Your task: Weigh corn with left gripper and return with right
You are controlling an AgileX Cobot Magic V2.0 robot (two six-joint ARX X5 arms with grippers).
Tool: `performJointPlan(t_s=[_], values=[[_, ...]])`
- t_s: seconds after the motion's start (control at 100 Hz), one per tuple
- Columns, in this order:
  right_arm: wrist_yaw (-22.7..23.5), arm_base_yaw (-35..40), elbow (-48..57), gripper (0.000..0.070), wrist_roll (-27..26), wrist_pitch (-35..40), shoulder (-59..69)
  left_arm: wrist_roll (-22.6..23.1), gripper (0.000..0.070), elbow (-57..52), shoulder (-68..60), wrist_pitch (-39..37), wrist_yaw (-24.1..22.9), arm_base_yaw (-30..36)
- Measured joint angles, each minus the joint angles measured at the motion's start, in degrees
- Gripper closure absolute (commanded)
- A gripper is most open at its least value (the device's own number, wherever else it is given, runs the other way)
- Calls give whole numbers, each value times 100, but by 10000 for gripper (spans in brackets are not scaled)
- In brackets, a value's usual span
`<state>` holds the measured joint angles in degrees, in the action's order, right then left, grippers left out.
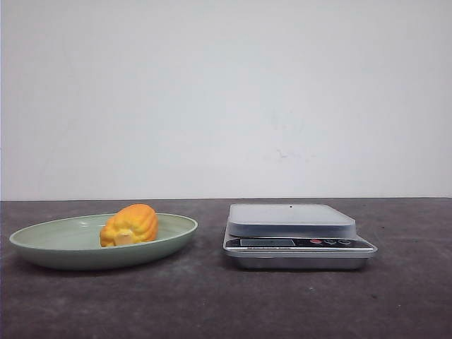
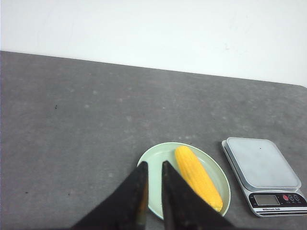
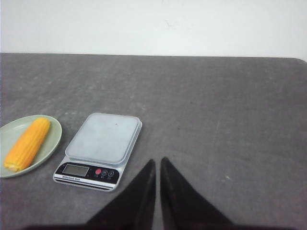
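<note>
I see the corn (image 2: 197, 177) lying lengthwise on the plate (image 2: 156, 191), just beyond my nearly closed, empty left pincer (image 2: 153, 173); right pincer (image 3: 157, 168) likewise.

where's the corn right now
In the front view the corn lies in the green plate on the left of the table, with the kitchen scale to its right; neither gripper touches it.

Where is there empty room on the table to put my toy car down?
The scale has bare dark table to its right, and more behind it, up to the white wall. Left of the green plate is bare too. The corn fills much of the plate, and the gap between plate and scale is narrow. The scale's platform is empty.
</note>
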<state>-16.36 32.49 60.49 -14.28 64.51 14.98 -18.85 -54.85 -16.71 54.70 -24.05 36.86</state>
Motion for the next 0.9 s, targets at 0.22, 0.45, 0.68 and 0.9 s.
performJointPlan(t_s=[0.22,0.45,0.68,0.9], values=[[0,0,0,693,-13,42,-2,0,700,0,0,9,0,0],[0,0,0,693,-11,42,-2,0,700,0,0,11,0,0],[-2,0,0,693,-13,42,-2,2,700,24,2,-44,2,-278],[-2,0,0,693,-11,42,-2,140,700,1084,428,-1182,50,-1589]])
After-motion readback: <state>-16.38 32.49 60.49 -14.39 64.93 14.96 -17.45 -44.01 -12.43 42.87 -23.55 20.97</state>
